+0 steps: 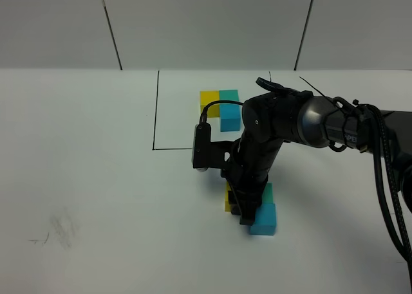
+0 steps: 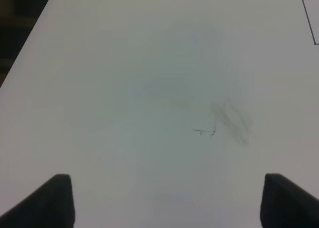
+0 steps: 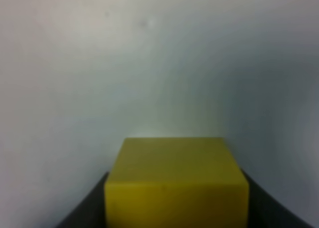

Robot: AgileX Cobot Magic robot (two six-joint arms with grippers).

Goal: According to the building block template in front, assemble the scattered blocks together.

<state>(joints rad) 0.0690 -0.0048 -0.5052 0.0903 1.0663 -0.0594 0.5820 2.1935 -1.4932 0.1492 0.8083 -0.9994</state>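
Observation:
The building block template stands at the back inside a thin black outline (image 1: 156, 114): a yellow cube (image 1: 208, 101), a teal-green cube (image 1: 229, 95) and a cyan-blue cube (image 1: 230, 118) joined in an L. The scattered blocks lie nearer the front. My right gripper (image 1: 237, 207) points down and is shut on the yellow block (image 1: 227, 198), which fills the right wrist view (image 3: 177, 183) between dark fingers (image 3: 87, 208). The teal-green block (image 1: 266, 192) and the cyan-blue block (image 1: 264, 219) sit right beside it, partly hidden by the arm. My left gripper (image 2: 164, 203) is open and empty over bare table.
The white table (image 1: 96, 178) has faint scuff marks at the front left (image 1: 61, 229), which also show in the left wrist view (image 2: 229, 120). A corner of the black outline (image 2: 309, 18) shows at the edge of the left wrist view. The right arm's cables (image 1: 386, 178) hang at the right.

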